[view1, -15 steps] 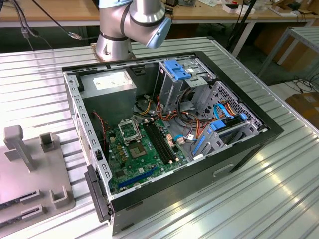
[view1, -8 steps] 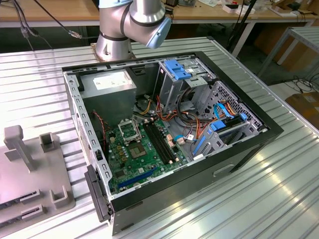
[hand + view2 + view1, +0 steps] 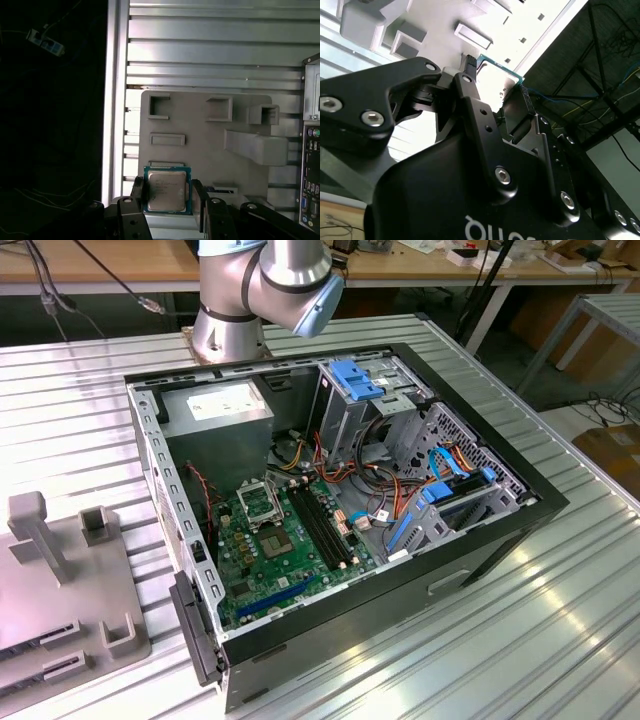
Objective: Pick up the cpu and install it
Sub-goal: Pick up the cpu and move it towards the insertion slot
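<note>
The cpu (image 3: 167, 192), a small square chip with a silver-grey top and a green rim, sits clamped between the two black fingers of my gripper (image 3: 168, 186). The gripper is shut on it. It hangs well above a grey fixture plate (image 3: 200, 155). In the second wrist view the cpu (image 3: 496, 67) shows its green edge between the fingertips (image 3: 469, 67) of the gripper (image 3: 496, 80). In the exterior view the open computer case holds the green motherboard (image 3: 285, 565), with its silver-framed socket (image 3: 262, 502) open to view.
The grey fixture plate (image 3: 60, 590), with raised blocks and slots, lies on the slatted metal table at the exterior view's left, beside the black case (image 3: 480, 540). The arm's base (image 3: 240, 310) stands behind the case. Cables, blue drive brackets and a power supply crowd the case's interior.
</note>
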Motion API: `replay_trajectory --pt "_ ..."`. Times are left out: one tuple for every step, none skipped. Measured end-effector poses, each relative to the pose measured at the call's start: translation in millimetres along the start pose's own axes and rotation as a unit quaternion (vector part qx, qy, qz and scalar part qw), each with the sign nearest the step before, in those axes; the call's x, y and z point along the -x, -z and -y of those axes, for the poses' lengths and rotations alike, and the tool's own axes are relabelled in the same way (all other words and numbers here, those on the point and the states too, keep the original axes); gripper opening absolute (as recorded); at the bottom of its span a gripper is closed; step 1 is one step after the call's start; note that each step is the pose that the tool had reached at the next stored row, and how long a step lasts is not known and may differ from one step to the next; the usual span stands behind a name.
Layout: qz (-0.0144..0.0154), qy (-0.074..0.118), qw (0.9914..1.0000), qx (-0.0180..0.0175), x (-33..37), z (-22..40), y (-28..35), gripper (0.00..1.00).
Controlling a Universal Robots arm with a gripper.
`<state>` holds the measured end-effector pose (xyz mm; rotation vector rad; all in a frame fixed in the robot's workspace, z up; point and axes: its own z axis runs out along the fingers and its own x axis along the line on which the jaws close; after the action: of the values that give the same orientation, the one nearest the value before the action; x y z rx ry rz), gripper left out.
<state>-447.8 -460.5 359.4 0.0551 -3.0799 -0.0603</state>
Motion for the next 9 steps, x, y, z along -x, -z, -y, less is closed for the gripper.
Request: replay_trajectory --pt "0.0001 0.000 1.00000 0.0000 -0.1 0.0 0.7 0.47" --pt "0.0001 0.000 1.00000 0.0001 -0.1 0.0 0.9 0.47" --pt "0.0002 0.000 1.00000 0.0001 0.0 0.0 1.0 0.47" --pt "0.0000 0.000 1.00000 0.0000 -0.1 0.0 1.2 0.47" --pt "0.0000 0.000 1.00000 0.0000 -0.1 -0.1 1.2 0.47" --pt "0.0001 0.000 1.00000 0.0000 -0.1 -0.1 1.2 0.47" --pt "0.0000 0.000 1.00000 0.0000 0.1 -0.1 1.4 0.47" --pt "-0.0001 0.000 1.00000 -0.0001 0.4 0.0 1.5 0.47" --pt "0.0000 0.000 1.00000 0.0000 1.2 0.0 1.5 0.47"
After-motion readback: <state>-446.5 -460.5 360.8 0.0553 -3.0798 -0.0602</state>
